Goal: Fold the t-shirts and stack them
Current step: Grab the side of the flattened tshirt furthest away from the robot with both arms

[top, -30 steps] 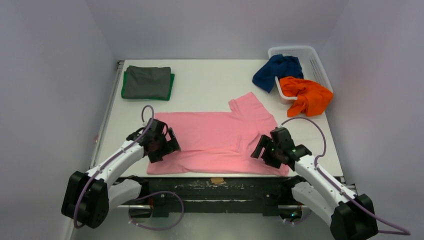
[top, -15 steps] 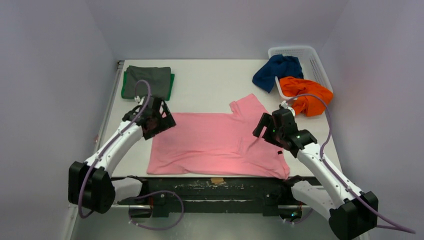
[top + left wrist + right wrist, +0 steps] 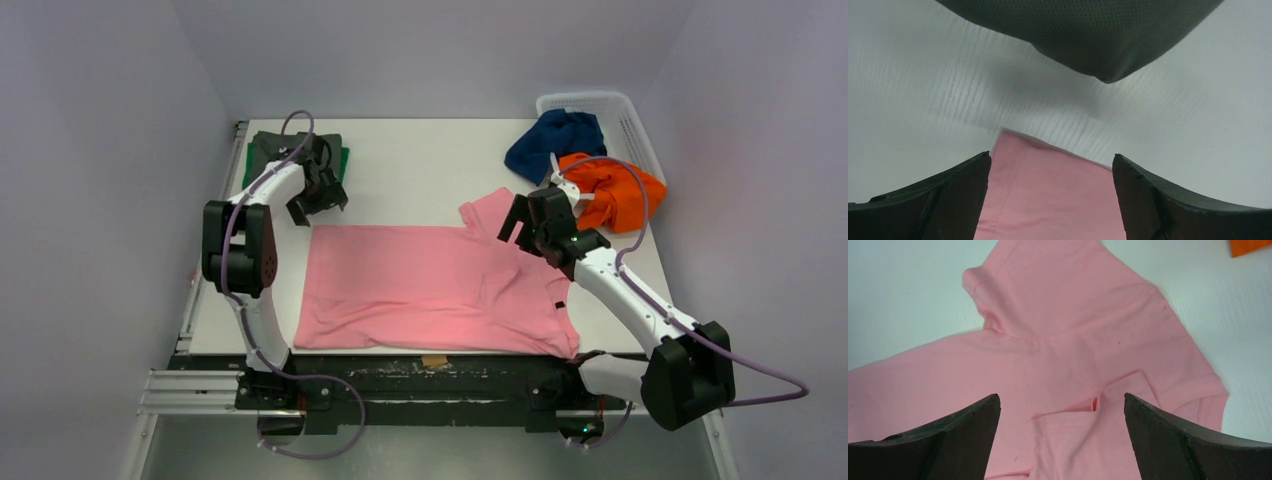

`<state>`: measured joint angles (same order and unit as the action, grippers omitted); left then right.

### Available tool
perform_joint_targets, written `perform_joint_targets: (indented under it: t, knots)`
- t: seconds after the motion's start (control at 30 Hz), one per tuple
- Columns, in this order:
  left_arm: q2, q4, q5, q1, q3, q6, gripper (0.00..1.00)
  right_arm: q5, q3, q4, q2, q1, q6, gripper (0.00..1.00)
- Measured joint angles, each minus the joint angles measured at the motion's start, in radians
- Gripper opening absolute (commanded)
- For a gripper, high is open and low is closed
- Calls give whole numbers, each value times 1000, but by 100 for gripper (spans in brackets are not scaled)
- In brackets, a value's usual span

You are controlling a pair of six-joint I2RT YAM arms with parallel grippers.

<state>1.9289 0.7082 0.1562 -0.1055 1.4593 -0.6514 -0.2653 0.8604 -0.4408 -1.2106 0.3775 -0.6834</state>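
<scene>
The pink t-shirt point(image 3: 430, 285) lies spread on the table, one sleeve point(image 3: 497, 212) pointing to the far right. My left gripper point(image 3: 318, 205) is open and empty just beyond its far left corner point(image 3: 1048, 190), beside the folded dark grey shirt point(image 3: 295, 160) that lies on the green shirt point(image 3: 344, 158). The grey shirt also shows in the left wrist view point(image 3: 1088, 30). My right gripper point(image 3: 518, 228) is open and empty over the pink shirt's right side point(image 3: 1073, 355), where a fold is creased. The navy shirt point(image 3: 555, 140) and orange shirt point(image 3: 610, 190) hang from the basket.
The white mesh basket point(image 3: 622, 112) stands at the far right corner. The table's left edge has a metal rail point(image 3: 205, 250). A small tan scrap point(image 3: 433, 361) sits at the near edge. Bare tabletop point(image 3: 420, 160) lies behind the pink shirt.
Both arms have moved away from the near edge towards the far side. The left gripper went up past the pink shirt's far left corner; the right went up to the sleeve. The shirt's near half now lies flatter.
</scene>
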Motion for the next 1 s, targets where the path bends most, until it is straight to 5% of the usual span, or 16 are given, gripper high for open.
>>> perform_joint_targets:
  t: [0.23, 0.37, 0.43, 1.0]
  knots:
    - [93, 48, -56, 48, 42, 9, 74, -16, 0, 9, 5, -4, 20, 93]
    - [108, 79, -86, 68, 71, 9, 86, -29, 0, 9, 23, -5, 29, 92]
    - [108, 89, -94, 73, 71, 10, 75, -33, 0, 10, 35, -5, 32, 92]
    - [135, 240, -142, 74, 113, 69, 74, -118, -7, 5, 175, -11, 74, 91]
